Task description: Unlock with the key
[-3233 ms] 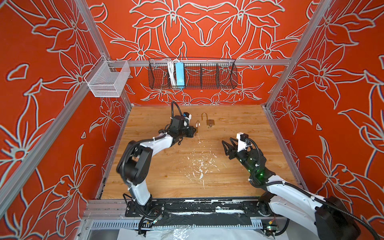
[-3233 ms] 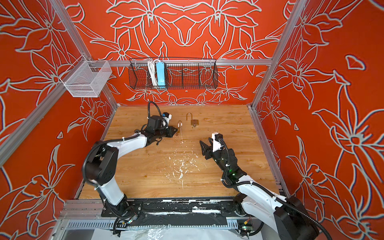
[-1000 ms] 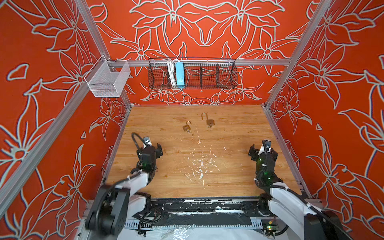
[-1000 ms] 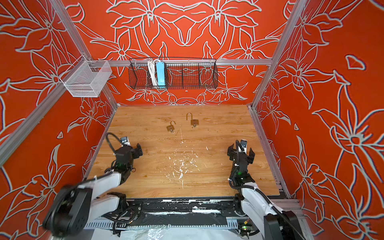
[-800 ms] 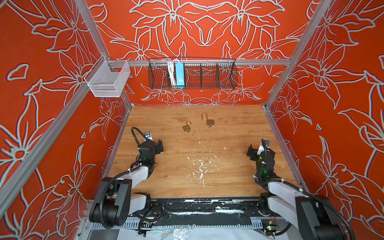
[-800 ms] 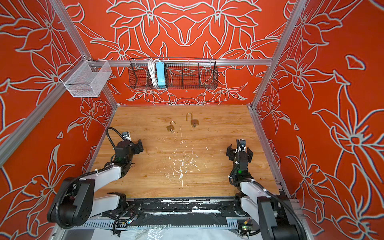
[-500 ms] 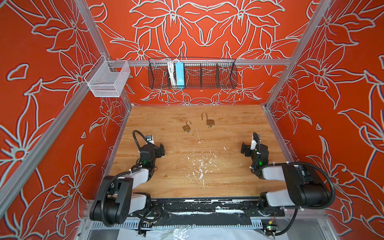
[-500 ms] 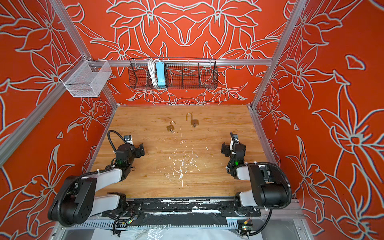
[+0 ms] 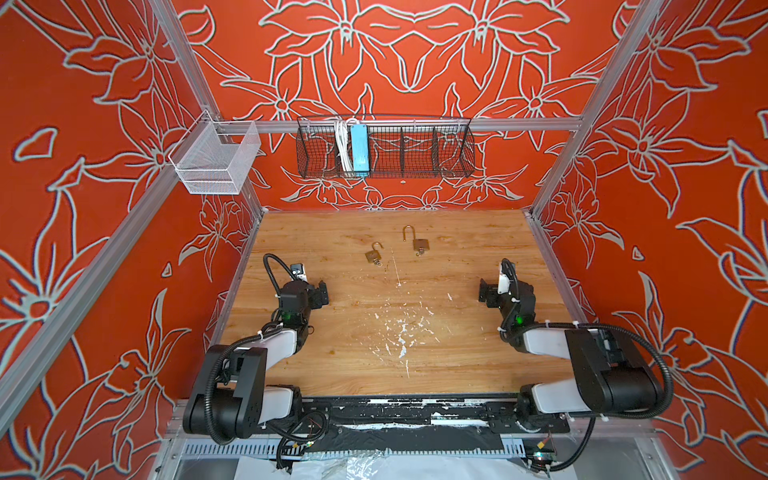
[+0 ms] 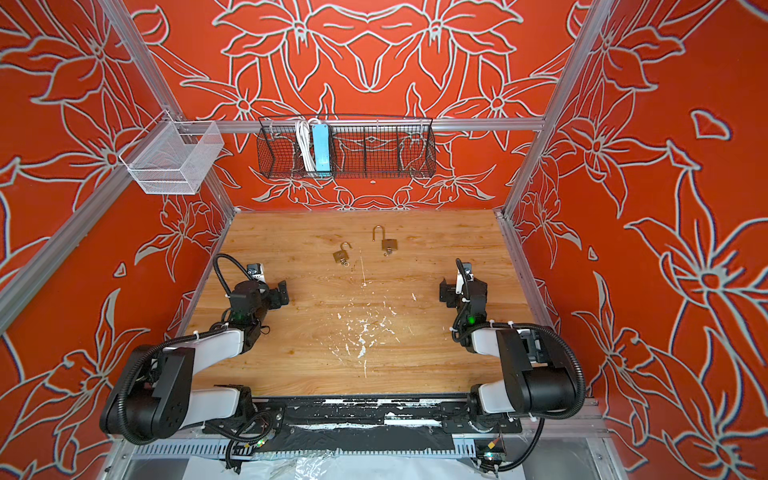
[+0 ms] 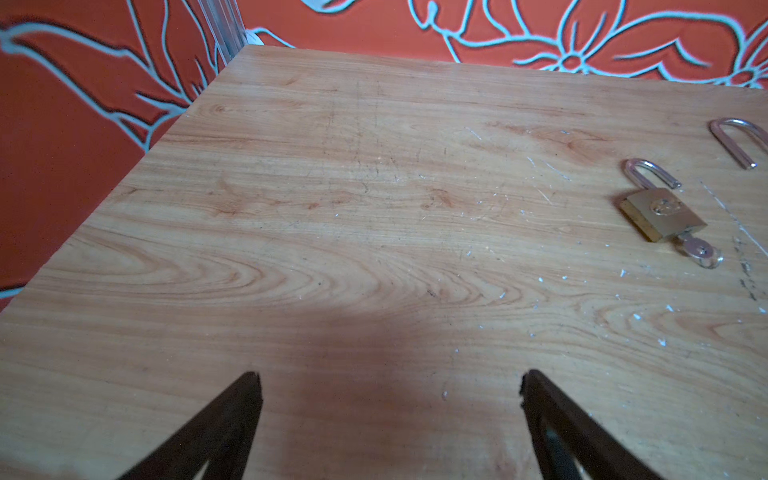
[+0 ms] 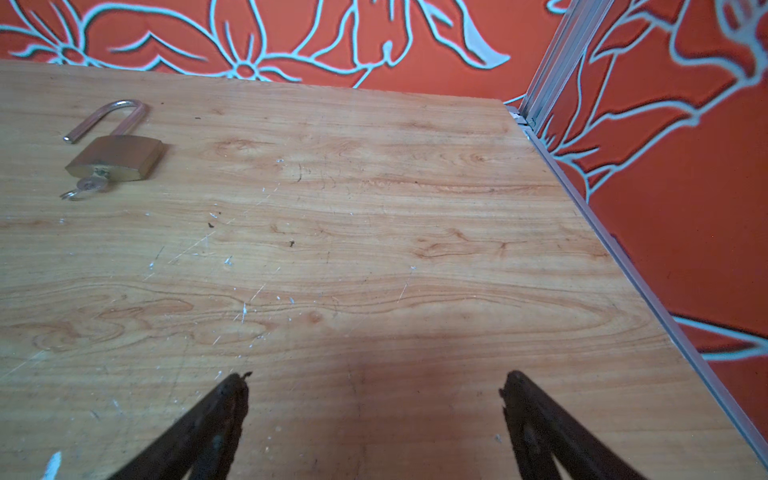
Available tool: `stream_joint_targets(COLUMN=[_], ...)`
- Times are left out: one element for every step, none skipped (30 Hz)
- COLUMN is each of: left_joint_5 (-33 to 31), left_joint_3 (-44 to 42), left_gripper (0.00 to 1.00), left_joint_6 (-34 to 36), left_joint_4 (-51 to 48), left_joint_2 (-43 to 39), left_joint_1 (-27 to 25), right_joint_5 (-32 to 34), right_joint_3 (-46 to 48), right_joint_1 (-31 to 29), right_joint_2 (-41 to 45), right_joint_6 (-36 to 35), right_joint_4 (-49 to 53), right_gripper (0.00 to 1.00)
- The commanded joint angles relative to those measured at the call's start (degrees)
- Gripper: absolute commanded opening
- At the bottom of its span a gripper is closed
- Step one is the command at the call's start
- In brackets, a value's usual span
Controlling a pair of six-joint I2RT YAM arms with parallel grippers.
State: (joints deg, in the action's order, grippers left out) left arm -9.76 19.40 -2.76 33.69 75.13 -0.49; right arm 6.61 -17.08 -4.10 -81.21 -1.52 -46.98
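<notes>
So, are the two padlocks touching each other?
Apart. In a top view, bare table shows between the smaller padlock and the larger padlock.

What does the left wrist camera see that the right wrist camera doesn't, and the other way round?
Left wrist only: the small brass padlock, shackle open, silver key in it. Right wrist only: the body of the larger brass long-shackled padlock with its key. Both: the scratched wooden tabletop, the orange floral wall, that larger padlock's open shackle, and dark jaws standing wide apart.
</notes>
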Motion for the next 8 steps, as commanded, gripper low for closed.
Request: stream_joint_targets(left_joint_5=[0.0, 0.2, 0.2, 0.3, 0.1, -0.1, -0.2, -0.8], left_joint_3=[0.1, 0.0, 0.1, 0.3, 0.2, -0.3, -1.2, -1.9], left_gripper=[0.97, 0.97, 0.97, 0.97, 0.97, 0.97, 0.97, 0.97], left_joint_6=[0.6, 0.7, 0.7, 0.7, 0.7, 1.0, 1.2, 1.0], left_joint_4=[0.3, 0.4, 0.3, 0.1, 0.3, 0.7, 1.8, 2.6], left_joint_2=[-0.3, -0.4, -0.1, -0.1, -0.3, -0.6, -1.2, -1.8], left_joint_1=[-0.4, -0.4, -0.4, -0.4, -0.5, -0.7, -1.0, -1.0], right_joint_5=[-0.8, -0.8, -0.8, -0.8, -0.8, -0.8, -0.6, 1.9], right_joint_3=[-1.2, -1.3, -1.4, -1.2, -1.3, -1.3, -1.2, -0.9], right_joint_1=[0.3, 0.3, 0.3, 0.3, 0.3, 0.4, 0.4, 0.3], right_joint_2=[0.1, 0.2, 0.4, 0.2, 0.3, 0.3, 0.3, 0.4], right_joint_6=[-0.6, -0.6, -0.6, -0.6, -0.6, -0.6, -0.5, 0.4], right_joint_4=[0.6, 0.8, 1.2, 0.7, 0.9, 1.1, 0.8, 0.4], right_gripper=[0.98, 0.98, 0.98, 0.98, 0.98, 0.98, 0.98, 0.98])
